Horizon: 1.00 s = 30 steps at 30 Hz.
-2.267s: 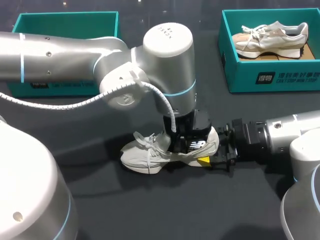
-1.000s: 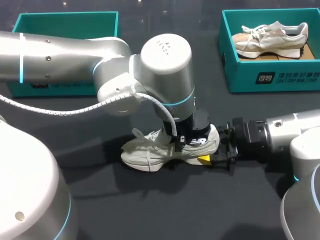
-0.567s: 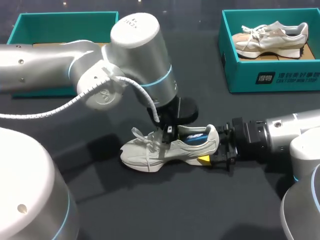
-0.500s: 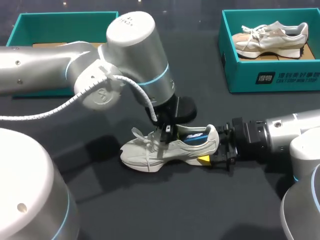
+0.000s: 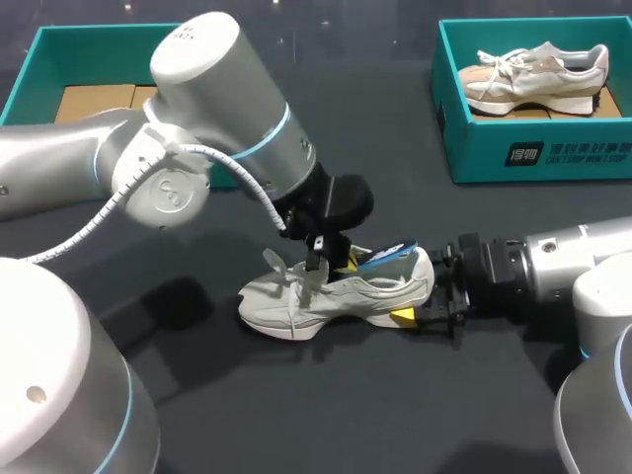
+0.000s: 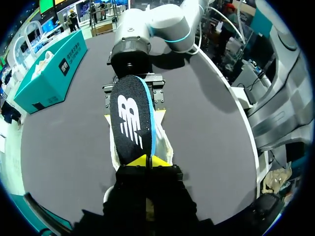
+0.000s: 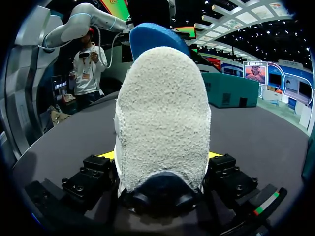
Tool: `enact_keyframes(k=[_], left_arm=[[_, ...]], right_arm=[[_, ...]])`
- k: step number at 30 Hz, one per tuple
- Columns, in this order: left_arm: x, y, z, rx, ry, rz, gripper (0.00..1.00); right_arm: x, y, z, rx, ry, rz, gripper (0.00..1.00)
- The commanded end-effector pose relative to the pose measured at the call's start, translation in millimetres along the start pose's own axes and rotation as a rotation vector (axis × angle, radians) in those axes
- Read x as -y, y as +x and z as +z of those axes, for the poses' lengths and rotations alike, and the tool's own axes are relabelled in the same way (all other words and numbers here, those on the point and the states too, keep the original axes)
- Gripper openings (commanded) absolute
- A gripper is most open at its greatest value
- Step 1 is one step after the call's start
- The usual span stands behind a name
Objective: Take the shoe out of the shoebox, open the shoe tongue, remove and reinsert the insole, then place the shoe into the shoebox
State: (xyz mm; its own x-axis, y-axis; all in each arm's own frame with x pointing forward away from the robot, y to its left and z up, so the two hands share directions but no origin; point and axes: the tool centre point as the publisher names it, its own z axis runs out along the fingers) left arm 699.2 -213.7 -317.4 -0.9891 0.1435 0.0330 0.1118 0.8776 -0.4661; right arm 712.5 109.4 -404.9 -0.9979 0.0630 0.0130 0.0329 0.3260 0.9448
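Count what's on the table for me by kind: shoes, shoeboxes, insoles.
Shoes: 2, table shoe and boxed shoe
Shoeboxes: 2, left shoebox and right shoebox
Insoles: 1, insole partly lifted out of the table shoe
Total: 5

Fuzzy-heeled shoe (image 7: 162,123), matt dark table (image 5: 296,415)

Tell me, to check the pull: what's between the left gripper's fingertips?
The insole, its end pinched by the left gripper above the shoe; the left wrist view shows it.
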Motion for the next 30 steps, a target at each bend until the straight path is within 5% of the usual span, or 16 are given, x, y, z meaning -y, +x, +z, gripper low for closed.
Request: enact_keyframes(k=[1,12,14,17,30], left_arm=[[8,-0.9,-2,0.018,0.065,0.006,0.00],[35,-11.0,13,0.076,0.036,0.021,0.00],[36,-10.4,13,0.099,0.030,0.012,0.25],[40,-7.8,11,0.144,0.037,-0.006,0.47],[49,8.0,20,0.380,0.057,-0.103,0.50]], right_arm=[[-0.4,1.6,0,0.001,0.002,0.000,0.00],[-0.4,1.6,0,0.001,0.002,0.000,0.00],[-0.4,1.6,0,0.001,0.002,0.000,0.00],[-0.4,1.6,0,0.001,0.002,0.000,0.00],[-0.4,1.6,0,0.001,0.002,0.000,0.00]])
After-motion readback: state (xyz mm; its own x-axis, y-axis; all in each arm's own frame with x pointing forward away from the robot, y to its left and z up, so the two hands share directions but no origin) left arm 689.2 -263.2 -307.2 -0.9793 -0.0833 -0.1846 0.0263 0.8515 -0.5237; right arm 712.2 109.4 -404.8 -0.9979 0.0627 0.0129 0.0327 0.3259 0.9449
